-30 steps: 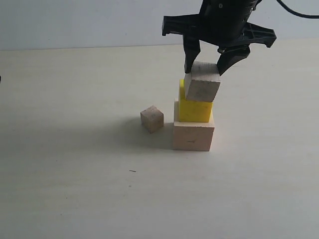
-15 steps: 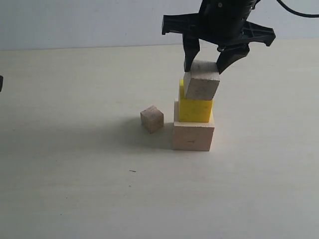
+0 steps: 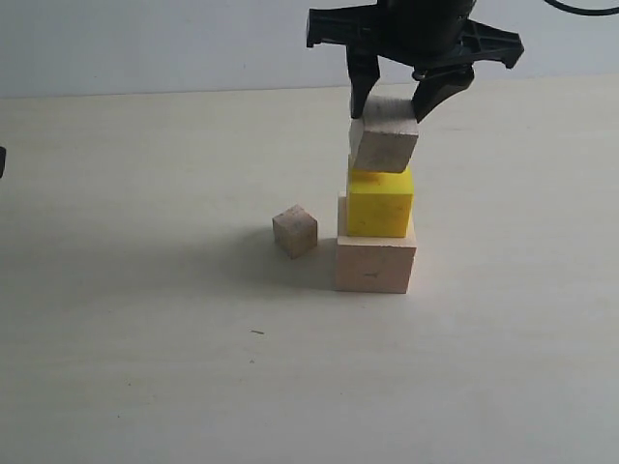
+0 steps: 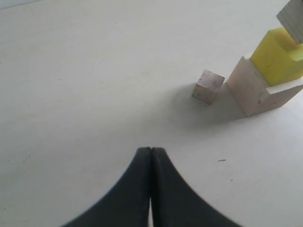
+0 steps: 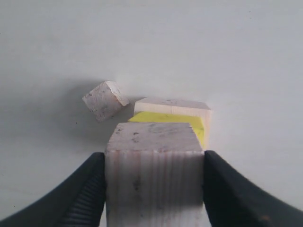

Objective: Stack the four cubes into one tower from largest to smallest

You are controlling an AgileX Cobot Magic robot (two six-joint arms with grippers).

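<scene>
A large pale wooden cube (image 3: pixel 375 266) sits on the table with a bright yellow cube (image 3: pixel 380 203) on top of it. My right gripper (image 3: pixel 392 114) is shut on a tan wooden cube (image 3: pixel 384 137), which hangs tilted right over the yellow cube. Whether the two touch I cannot tell. In the right wrist view the black fingers (image 5: pixel 90 184) press both sides of that tan cube (image 5: pixel 154 175). The smallest tan cube (image 3: pixel 295 231) lies on the table left of the stack. My left gripper (image 4: pixel 151 150) is shut and empty, well away from the small cube (image 4: pixel 208 86).
The pale tabletop (image 3: pixel 145 338) stretches wide to the left and front of the stack. A white wall (image 3: pixel 145 43) backs the table's far edge. A small dark mark (image 3: pixel 257 333) lies on the table in front.
My right gripper has lifted the tan cube slightly and shifted it left, from hanging off the yellow cube's right side to a place over its top. The left gripper stays still.
</scene>
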